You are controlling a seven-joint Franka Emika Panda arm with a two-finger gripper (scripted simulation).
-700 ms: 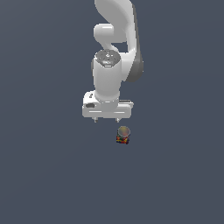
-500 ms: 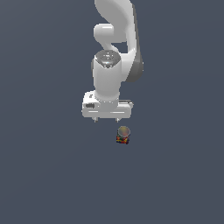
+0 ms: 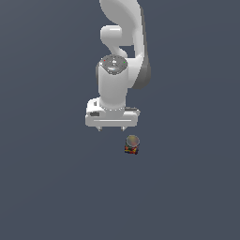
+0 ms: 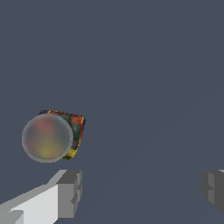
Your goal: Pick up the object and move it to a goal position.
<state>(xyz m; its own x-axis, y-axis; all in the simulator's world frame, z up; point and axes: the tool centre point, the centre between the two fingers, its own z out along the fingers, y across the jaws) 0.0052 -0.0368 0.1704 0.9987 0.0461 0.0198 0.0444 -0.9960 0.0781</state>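
So far nothing is picked up. In the exterior view the gripper [image 3: 111,128] hangs with its fingers spread apart and empty, toward the exterior view's left of the cube [image 3: 131,149], which sits on the floor [image 3: 47,187] just beside and below it. A see-through grey ball [image 3: 132,140] overlaps the cube (probably the goal marker). Aligning, grasping and carrying all remain.

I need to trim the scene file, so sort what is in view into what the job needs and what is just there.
Belongs to the job:
- cube, lying on the floor
- hand, jaws open and holding nothing, apart from the cube
- pale see-through ball over the cube, probably the goal marker

Just there:
- bare grey floor
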